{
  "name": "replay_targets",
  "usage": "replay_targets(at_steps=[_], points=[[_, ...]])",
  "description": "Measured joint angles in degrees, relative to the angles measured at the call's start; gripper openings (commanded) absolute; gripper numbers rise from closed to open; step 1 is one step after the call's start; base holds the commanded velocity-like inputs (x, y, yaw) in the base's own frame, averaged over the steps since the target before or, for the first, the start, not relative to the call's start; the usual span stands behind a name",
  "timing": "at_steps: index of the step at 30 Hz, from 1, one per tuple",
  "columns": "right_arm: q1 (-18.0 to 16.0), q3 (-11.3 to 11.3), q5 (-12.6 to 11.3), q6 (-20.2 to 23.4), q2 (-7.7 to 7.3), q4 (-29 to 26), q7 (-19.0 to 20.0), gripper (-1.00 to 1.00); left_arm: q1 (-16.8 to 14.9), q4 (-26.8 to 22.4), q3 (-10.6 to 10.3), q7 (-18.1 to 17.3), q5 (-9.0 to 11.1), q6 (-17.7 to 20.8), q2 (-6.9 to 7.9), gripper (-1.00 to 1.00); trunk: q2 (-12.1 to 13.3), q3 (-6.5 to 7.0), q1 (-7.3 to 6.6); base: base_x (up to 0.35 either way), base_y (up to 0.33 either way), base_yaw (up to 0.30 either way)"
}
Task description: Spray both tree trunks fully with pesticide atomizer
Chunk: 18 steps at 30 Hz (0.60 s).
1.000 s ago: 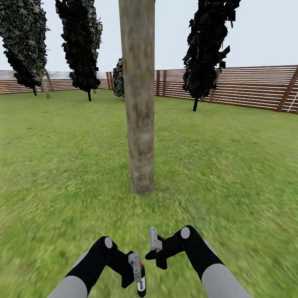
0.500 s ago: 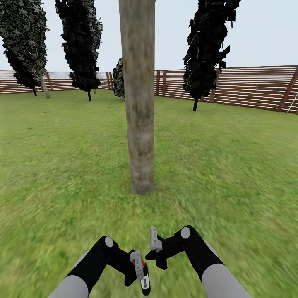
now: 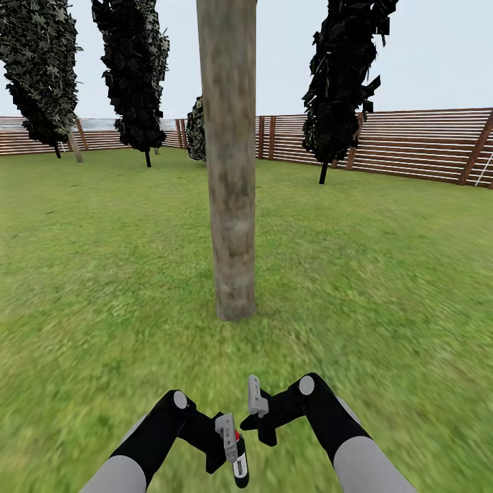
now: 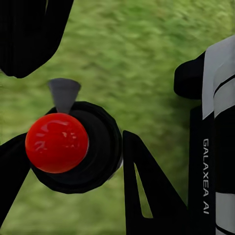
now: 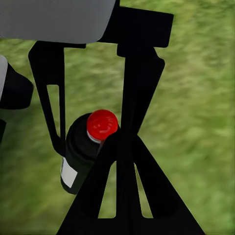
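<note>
right now the garden lawn [image 3: 103, 274] spreads wide and green ahead of me, ringed by a brown slatted fence [image 3: 411, 147], with dark slim trees [image 3: 133, 68] standing near it. straight in front of me rises one thick, mottled grey-brown tree trunk [image 3: 233, 171], bare and branchless, its base planted in the grass a little way beyond my arms.

compared with a second ago, the whole scene holds steady, so i am parked facing this trunk. the one small change is in my left arm: half a second back it had shifted the bottle slightly higher and to the right, and since then nothing has moved. i judge that i am settling my aim before spraying, with the trunk not yet visibly treated.

both my black forearms reach forward low in the head view, elbows out, wrists bent toward each other. my left gripper [image 3: 229, 448] is closed around the pesticide atomizer [image 3: 238, 460], a dark bottle with a pale label; the left wrist view looks down onto its round red cap [image 4: 57, 142] and a small grey nozzle [image 4: 64, 93], with black fingers pressed on either side of the bottle's body. my right gripper [image 3: 258, 404] hangs just beside it, jaws closed and holding nothing; past its fingers the right wrist view shows the same bottle [image 5: 84, 152] over grass.
</note>
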Motion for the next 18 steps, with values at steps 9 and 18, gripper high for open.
replay_targets(at_steps=[9,18], points=[[0.0,0.0,0.0,0.0,0.00,0.0,0.0,-1.00,0.0,0.0,0.1,1.9,0.1,0.0,-0.01,-1.00,0.0,0.00,0.00,0.000,0.000,0.000],[0.0,0.0,0.0,0.0,0.00,0.1,0.0,-1.00,0.0,0.0,0.1,2.0,0.1,0.0,0.00,-1.00,0.0,0.00,0.00,0.000,0.000,0.000]])
